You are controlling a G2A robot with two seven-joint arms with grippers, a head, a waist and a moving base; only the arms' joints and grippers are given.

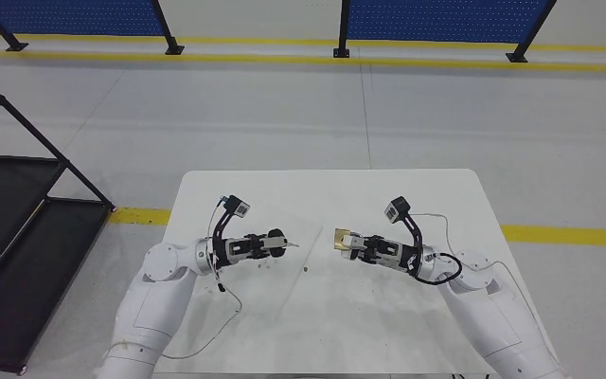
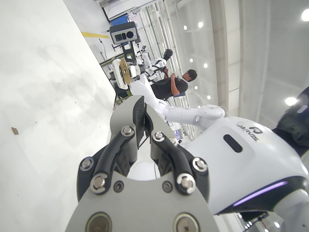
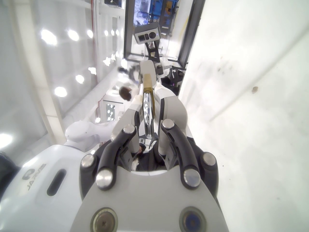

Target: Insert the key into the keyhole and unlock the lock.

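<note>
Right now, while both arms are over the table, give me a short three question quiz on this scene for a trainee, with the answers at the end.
1. True or false: the key is already inside the lock.
2. What does the right gripper hold? A the key, B the lock, C nothing.
3. Fill in: the left gripper is shut on the ____.
Key: 1 false, a gap lies between them; 2 B; 3 key.
</note>
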